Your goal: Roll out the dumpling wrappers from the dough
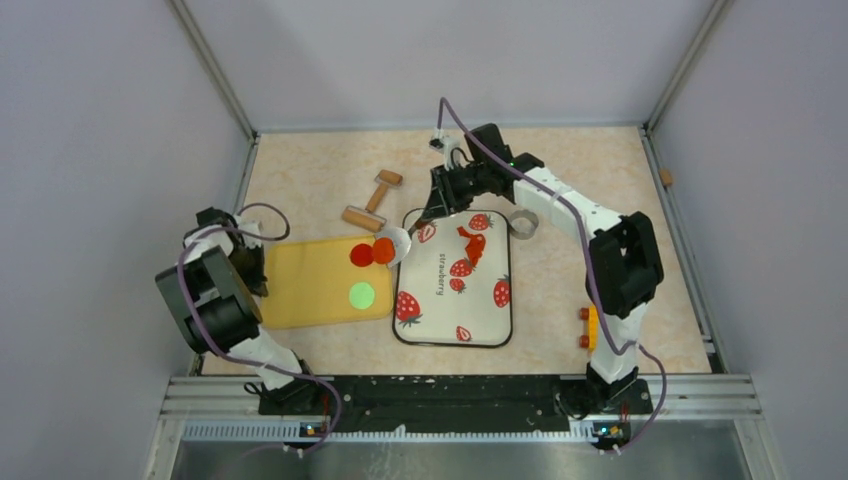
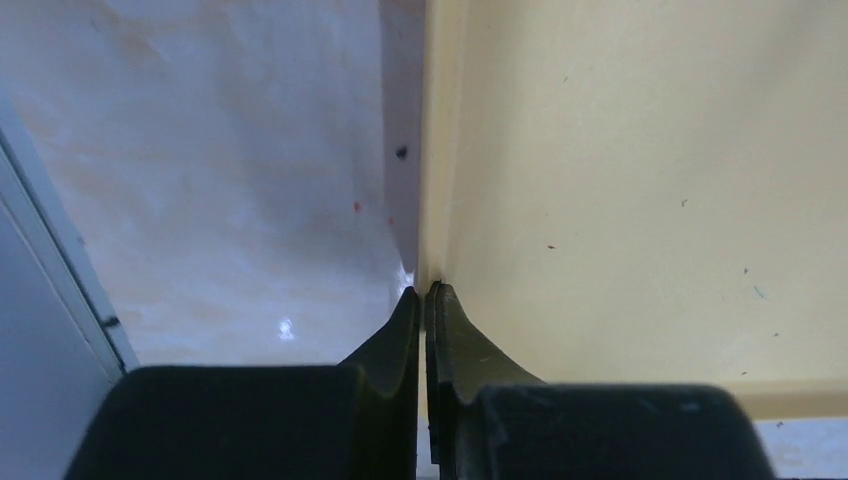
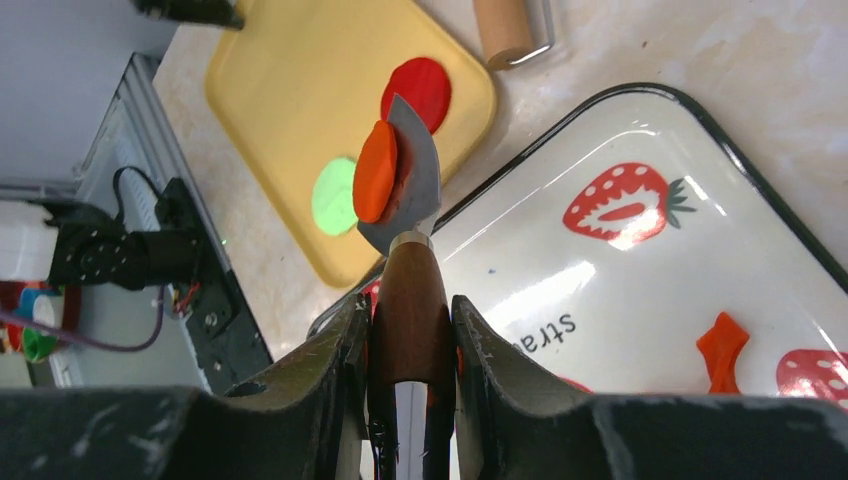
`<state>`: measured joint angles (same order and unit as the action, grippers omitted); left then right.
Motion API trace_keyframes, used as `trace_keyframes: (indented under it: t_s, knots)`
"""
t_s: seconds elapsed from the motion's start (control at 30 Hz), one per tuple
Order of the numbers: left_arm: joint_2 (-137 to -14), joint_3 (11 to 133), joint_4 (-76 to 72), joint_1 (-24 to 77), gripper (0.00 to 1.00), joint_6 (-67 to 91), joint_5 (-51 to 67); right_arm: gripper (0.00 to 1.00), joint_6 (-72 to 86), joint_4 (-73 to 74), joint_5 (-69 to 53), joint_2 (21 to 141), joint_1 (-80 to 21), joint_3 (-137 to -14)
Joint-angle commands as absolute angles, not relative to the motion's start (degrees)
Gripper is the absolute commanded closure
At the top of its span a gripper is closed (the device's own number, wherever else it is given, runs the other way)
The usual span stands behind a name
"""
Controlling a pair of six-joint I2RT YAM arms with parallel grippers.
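Right claw (image 3: 410, 310): narrow, clamped on the wooden handle of the spatula (image 3: 415, 170), whose long axis runs out from me toward the yellow mat (image 3: 300, 90)
Orange wrapper (image 3: 376, 172): lying against the blade, over the mat's edge beside the strawberry tray (image 3: 600, 290)
Red wrapper (image 3: 418, 88), green wrapper (image 3: 333, 197): flat on the mat
Dough scrap (image 3: 722, 345): on the tray
Left claw (image 2: 425, 295): jaws pressed together at the mat's rim (only its own camera shows this)

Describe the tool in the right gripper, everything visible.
The spatula has a dark brown wooden handle, a metal collar and a thin, rounded grey metal blade. The right gripper clamps the handle. An orange-red wrapper disc rests on the blade's face. The blade points at the edge of the yellow mat beside the strawberry tray; contact with the mat is unclear.
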<state>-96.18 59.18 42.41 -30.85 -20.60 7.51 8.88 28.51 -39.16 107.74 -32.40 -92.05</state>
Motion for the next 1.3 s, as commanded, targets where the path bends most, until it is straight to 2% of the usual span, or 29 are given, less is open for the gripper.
trace_keyframes:
  t_s: [0.0, 0.23, 0.73, 1.07, 1.27]
  knots:
    - [-88.1, 55.5, 46.2, -31.1, 0.97, -17.1, 6.6, 1.00, 13.4, 24.4, -32.1, 110.1, -35.3, -98.6]
    - [-81.1, 52.1, 47.2, -31.1, 1.00, -16.2, 5.3, 1.00, 14.6, 24.2, -31.8, 116.3, -40.4, -105.6]
    - [-81.1, 52.0, 45.8, -31.1, 1.00, -15.4, 3.2, 1.00, 17.3, 26.3, -32.2, 127.7, -45.9, -120.1]
    - [-81.7, 52.6, 45.8, -31.1, 1.00, -15.3, 3.9, 1.00, 12.3, 33.4, -28.6, 131.8, -47.6, -125.4]
    - [-81.8, 53.1, 46.1, -31.1, 1.00, -15.0, 4.8, 1.00, 9.5, 40.2, -23.9, 136.6, -47.6, -134.2]
